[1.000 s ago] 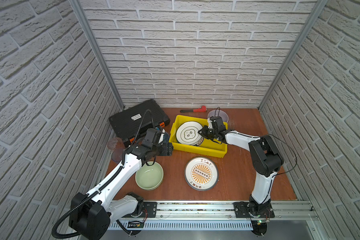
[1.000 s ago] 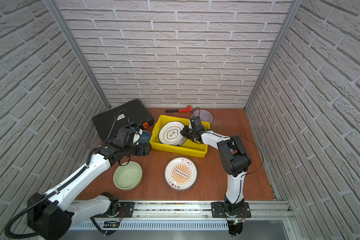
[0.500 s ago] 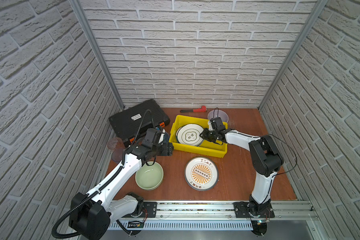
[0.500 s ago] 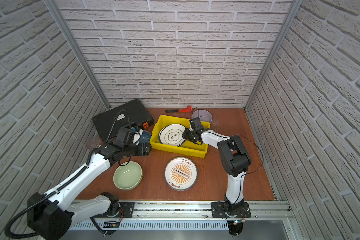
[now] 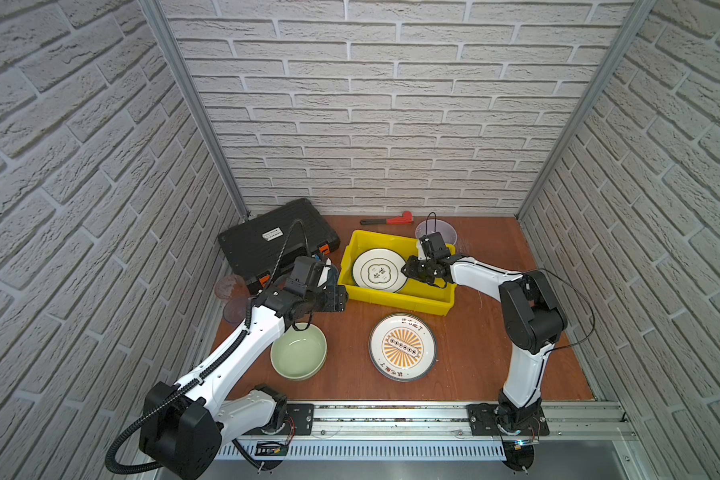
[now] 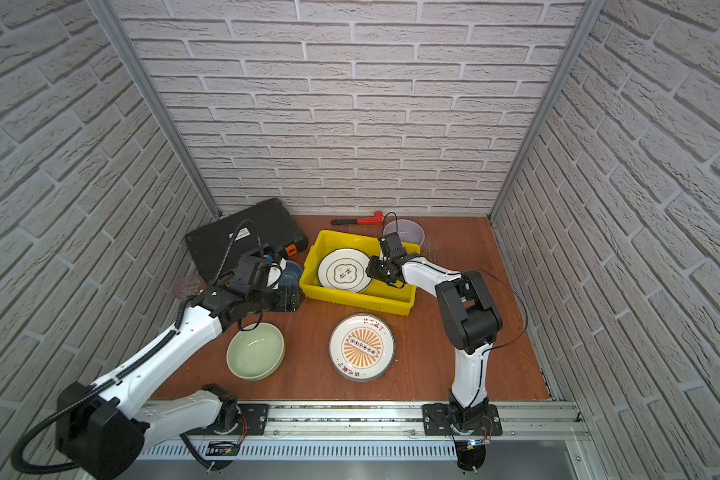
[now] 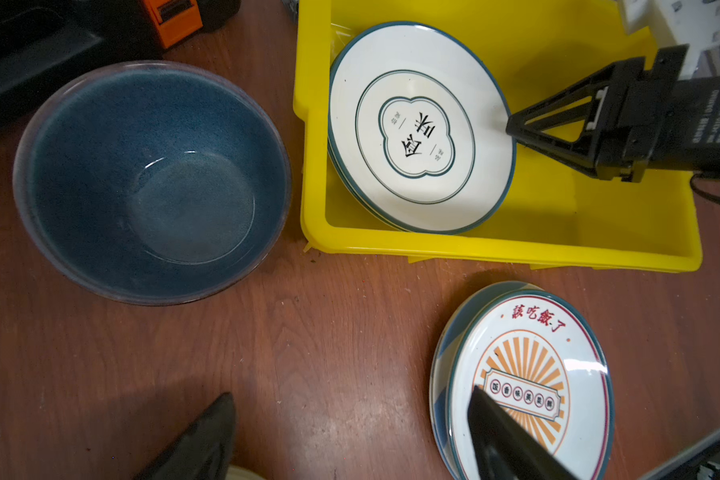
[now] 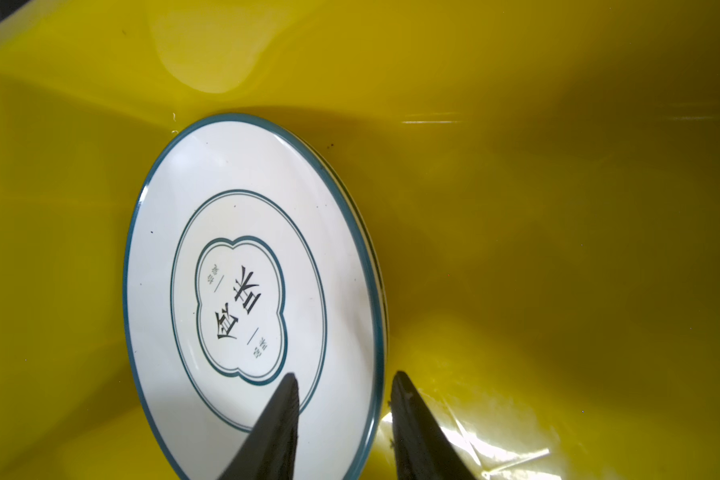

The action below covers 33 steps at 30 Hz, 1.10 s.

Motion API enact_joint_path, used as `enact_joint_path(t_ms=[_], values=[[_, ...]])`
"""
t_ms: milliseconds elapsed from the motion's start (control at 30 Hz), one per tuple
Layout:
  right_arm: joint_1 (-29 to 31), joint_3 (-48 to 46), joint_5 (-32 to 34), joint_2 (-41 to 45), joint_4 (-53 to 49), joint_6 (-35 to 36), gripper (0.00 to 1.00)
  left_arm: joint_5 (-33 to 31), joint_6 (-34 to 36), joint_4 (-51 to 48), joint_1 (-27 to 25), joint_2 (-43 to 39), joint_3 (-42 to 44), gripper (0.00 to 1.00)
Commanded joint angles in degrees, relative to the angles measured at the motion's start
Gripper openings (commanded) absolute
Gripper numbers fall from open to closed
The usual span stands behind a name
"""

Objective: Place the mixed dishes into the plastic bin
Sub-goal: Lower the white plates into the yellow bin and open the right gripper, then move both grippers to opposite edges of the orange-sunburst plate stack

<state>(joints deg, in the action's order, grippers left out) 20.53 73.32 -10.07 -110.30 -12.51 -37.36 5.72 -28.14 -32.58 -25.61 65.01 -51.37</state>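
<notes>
The yellow plastic bin [image 5: 395,300] [image 6: 358,300] holds a white green-rimmed plate [image 5: 378,270] [image 7: 420,129] [image 8: 242,291] lying on another plate. My right gripper [image 5: 410,271] [image 6: 373,270] [image 8: 345,376] is inside the bin, open, with one finger over the plate's face and the other outside its rim. My left gripper [image 5: 336,297] [image 7: 354,415] hangs open over bare table between the blue bowl [image 6: 292,272] [image 7: 154,183] and the orange sunburst plate [image 5: 403,347] [image 7: 524,374]. A pale green bowl [image 5: 299,351] sits in front.
A lavender bowl [image 5: 437,230] and a red pipe wrench [image 5: 387,219] lie behind the bin. The black tool case [image 5: 267,241] stands at the back left, with two tinted tumblers [image 5: 230,287] by the left wall. A blue-striped plate [image 7: 441,374] lies under the sunburst plate.
The right gripper's jaws have parted from the white plate's rim, and the plate has settled flatter in the bin. The left arm has stayed where it was.
</notes>
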Motion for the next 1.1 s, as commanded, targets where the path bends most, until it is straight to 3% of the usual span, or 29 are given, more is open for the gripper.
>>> enact_joint_path(t_ms=[0, 267, 667, 1067], values=[[0.4, 1.6, 1.6, 1.7, -1.2, 1.9, 0.40, 0.7, -0.1, 2.0, 0.3, 0.4, -1.1, 0.87], [0.5, 2.0, 1.7, 5.5, -4.2, 4.9, 0.41, 0.8, -0.2, 1.9, 0.2, 0.3, -0.7, 0.87], [0.6, 3.8, 3.3, 23.6, -20.9, 14.8, 0.54, 5.0, -0.8, 3.9, -0.1, 1.6, 0.6, 0.85], [0.6, -9.6, 1.1, 45.4, -31.7, 14.0, 0.56, 7.1, 1.3, 4.4, -7.0, 2.6, 4.0, 0.79]])
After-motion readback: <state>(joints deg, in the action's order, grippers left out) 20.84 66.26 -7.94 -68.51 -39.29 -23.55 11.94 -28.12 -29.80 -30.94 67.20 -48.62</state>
